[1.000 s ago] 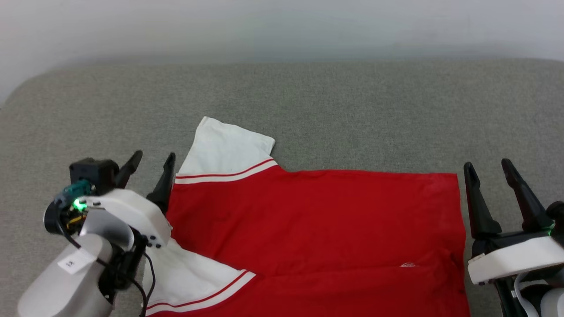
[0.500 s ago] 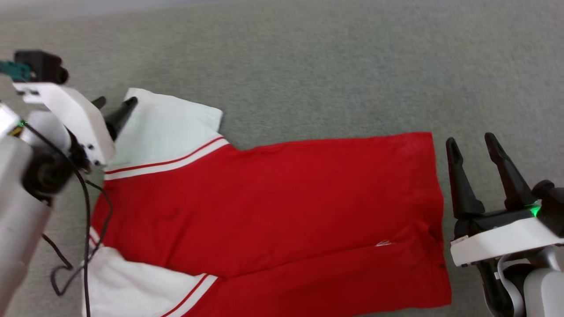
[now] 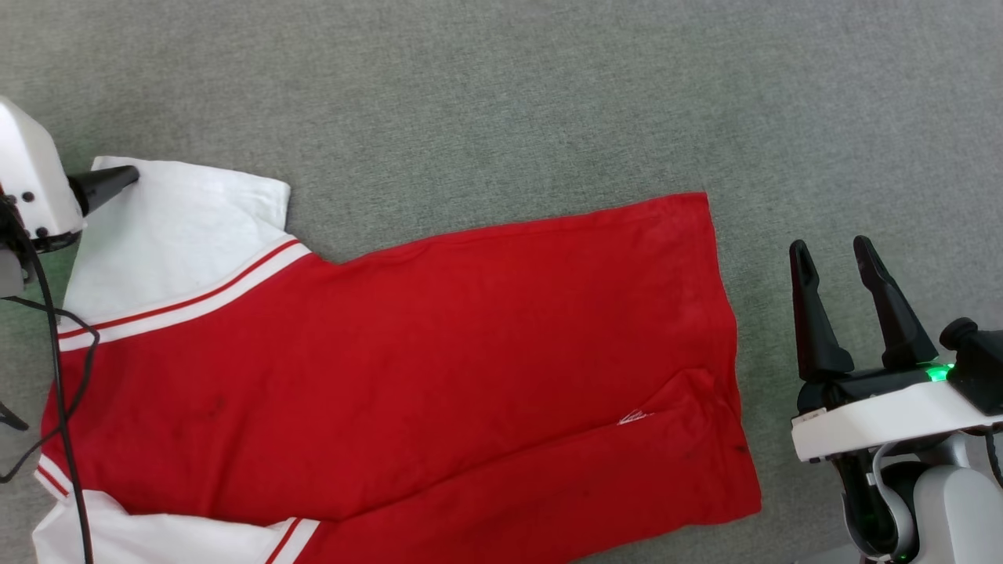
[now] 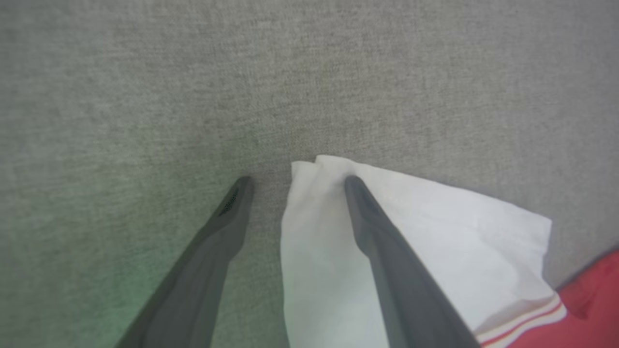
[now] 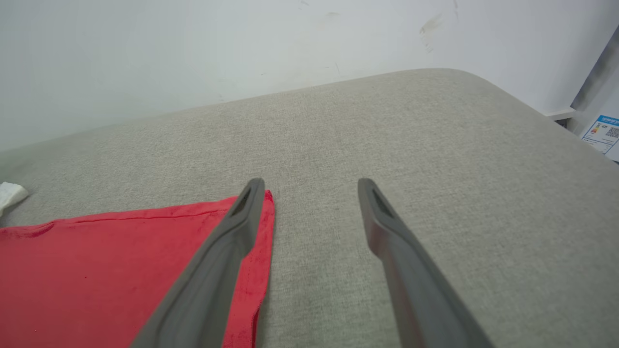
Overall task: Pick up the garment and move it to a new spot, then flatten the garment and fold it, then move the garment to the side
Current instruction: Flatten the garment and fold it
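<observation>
Grey woven padding lies under the garment, with a pale wall beyond it in the right wrist view; the garment lies spread out, plain red side up, not quite flat; a crease runs across its body toward the hem.

Its far sleeve is white and trimmed with a red-and-white stripe where it meets the red; its near sleeve runs off the bottom edge of the head view.

The left gripper is at the outer corner of the far sleeve, fingers spread; one finger lies over the white cloth, the other over bare padding just off the sleeve's edge; whether either tip presses the fabric I cannot tell. The right gripper stands just beside the hem, clear of it in the head view, its fingers also parted with nothing between them.

By the look of it the garment is thin, light and limp; it should sag and fold on itself when lifted by one point, and smooth sports cloth may slip from a shallow pinch. Corners look the best places to take it: the far sleeve's tip on one side and the hem's far corner on the other; a deep bite there would let both arms draw it taut.
</observation>
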